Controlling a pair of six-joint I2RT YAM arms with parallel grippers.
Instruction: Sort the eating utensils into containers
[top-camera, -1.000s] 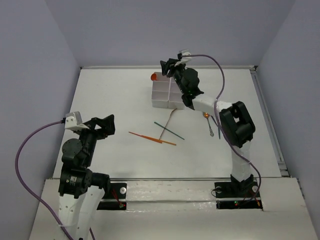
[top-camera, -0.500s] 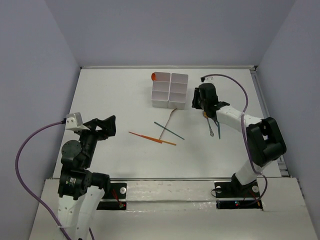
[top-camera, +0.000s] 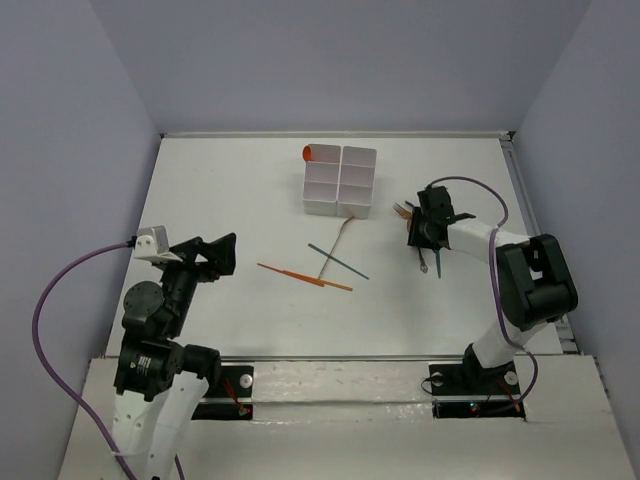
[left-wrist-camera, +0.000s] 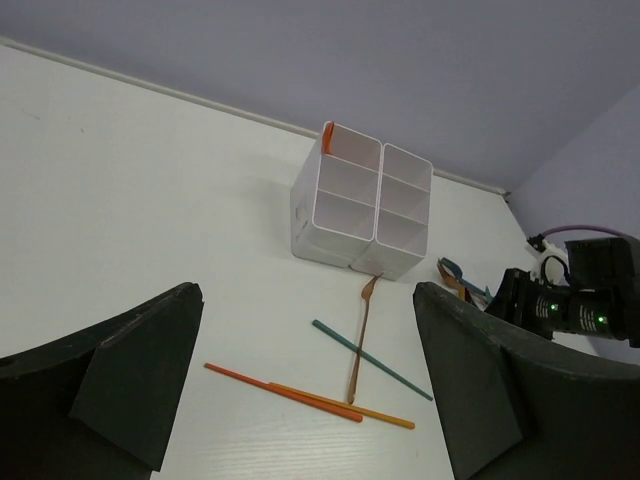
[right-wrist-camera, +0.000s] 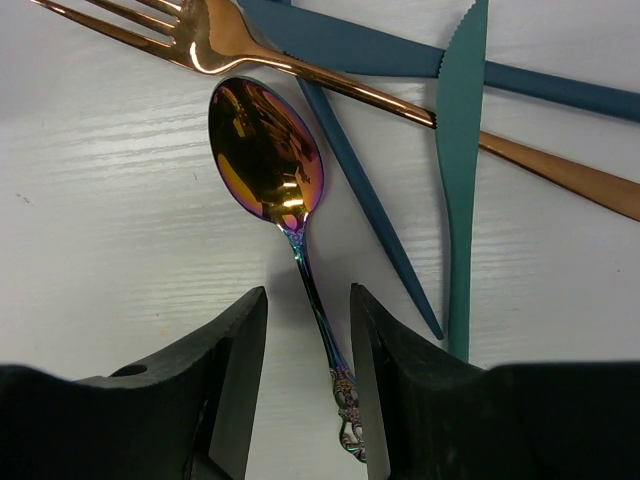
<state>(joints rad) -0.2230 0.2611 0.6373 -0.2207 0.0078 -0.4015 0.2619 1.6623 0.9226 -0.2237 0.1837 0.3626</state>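
Note:
A white box (top-camera: 340, 182) with two columns of open compartments stands at the back centre, also in the left wrist view (left-wrist-camera: 360, 205). An orange utensil (top-camera: 308, 153) sticks out of its far-left compartment. Two orange sticks (top-camera: 305, 277), a teal stick (top-camera: 338, 261) and a brown fork (top-camera: 335, 245) lie crossed in front of it. My right gripper (top-camera: 421, 238) is low over a pile at the right. In its wrist view the jaws (right-wrist-camera: 306, 300) are open, one on each side of an iridescent spoon's handle (right-wrist-camera: 320, 310). My left gripper (top-camera: 205, 255) is open and empty.
The right pile also holds a copper fork (right-wrist-camera: 300, 65), a teal knife (right-wrist-camera: 460, 180) and dark blue utensils (right-wrist-camera: 360, 190). Purple cables run along both arms. Grey walls enclose the white table (top-camera: 230, 200) on three sides.
My right arm has swung from above the box's back compartments to the right and down onto the utensil pile. The left arm has barely moved.

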